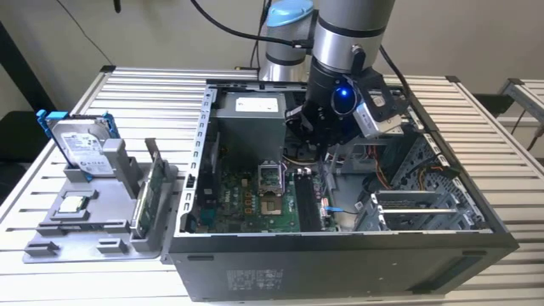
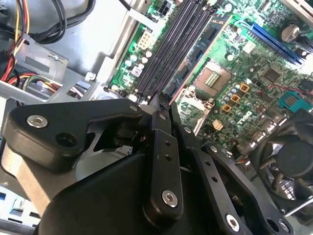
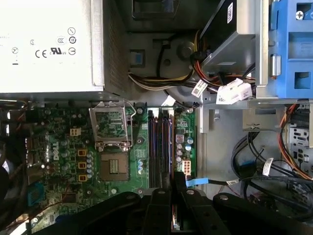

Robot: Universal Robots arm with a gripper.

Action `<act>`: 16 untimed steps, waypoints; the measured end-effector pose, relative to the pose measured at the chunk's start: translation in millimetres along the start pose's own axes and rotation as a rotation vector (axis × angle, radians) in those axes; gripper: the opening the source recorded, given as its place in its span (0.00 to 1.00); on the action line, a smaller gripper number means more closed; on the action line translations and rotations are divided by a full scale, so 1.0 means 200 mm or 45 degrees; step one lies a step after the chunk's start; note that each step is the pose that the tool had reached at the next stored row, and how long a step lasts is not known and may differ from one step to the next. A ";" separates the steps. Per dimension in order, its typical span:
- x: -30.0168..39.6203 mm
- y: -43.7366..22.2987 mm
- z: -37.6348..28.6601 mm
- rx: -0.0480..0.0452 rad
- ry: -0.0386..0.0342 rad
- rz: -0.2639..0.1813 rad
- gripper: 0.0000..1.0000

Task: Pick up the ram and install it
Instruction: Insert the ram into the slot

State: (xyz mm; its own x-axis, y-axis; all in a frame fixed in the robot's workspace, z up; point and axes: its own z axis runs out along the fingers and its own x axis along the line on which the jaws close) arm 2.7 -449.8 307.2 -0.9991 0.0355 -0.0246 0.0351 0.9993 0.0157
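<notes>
Second wrist view: gripper (image 2: 163, 108) fingers nearly together, pinching a thin dark edge at the tips. I take that for the ram (image 2: 163, 98), seen edge-on, though little of it shows. It hangs just above the near end of the black slots (image 2: 181, 34), apart from them, not yet seated.

First wrist view: same pinch, the ram's edge (image 3: 172, 182) pokes out past the fingertips, over the rightmost slot or just beside it; can't tell which. CPU socket (image 3: 111, 147) sits beside the slots on the board (image 3: 58, 147).

Exterior view: arm reaches down into the open case (image 1: 340, 255), gripper (image 1: 327, 152) right of the PSU (image 1: 246, 124). Tray (image 1: 76, 236) well apart at the exterior view's left, w/ drive (image 1: 85, 150) and green card (image 1: 151, 191) upright.

Step, as I judge it: pick-up done, install underway, approx lining up. Seating calls for the edge parallel to one slot, centred, then an even push straight down.
</notes>
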 end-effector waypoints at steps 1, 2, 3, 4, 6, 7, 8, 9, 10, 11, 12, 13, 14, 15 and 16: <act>0.000 0.000 0.004 0.000 0.0000 0.000 0.14; 0.000 0.001 0.009 0.000 0.0000 0.000 0.14; 0.000 0.002 0.014 0.001 0.0000 0.000 0.14; 0.000 0.002 0.020 0.001 0.0000 -0.001 0.14; -0.003 0.003 0.035 0.002 0.0001 -0.004 0.14; -0.007 0.004 0.042 0.002 0.0002 -0.008 0.14; -0.010 0.005 0.050 0.002 0.0007 -0.012 0.14; -0.014 0.005 0.057 0.002 0.0016 -0.016 0.14; -0.019 0.005 0.063 0.002 0.0031 -0.019 0.14; -0.025 0.005 0.069 0.002 0.0058 -0.024 0.14; -0.031 0.006 0.075 0.002 0.0090 -0.027 0.14; -0.036 0.006 0.079 0.002 0.0133 -0.030 0.14; -0.039 0.006 0.084 0.002 0.0176 -0.032 0.14; -0.040 0.006 0.089 0.002 0.0213 -0.032 0.14; -0.041 0.006 0.095 0.002 0.0238 -0.033 0.14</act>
State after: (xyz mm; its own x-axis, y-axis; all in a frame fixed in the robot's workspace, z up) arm 11.4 -448.7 288.4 -0.9999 0.0093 -0.0063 0.0092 0.9999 0.0137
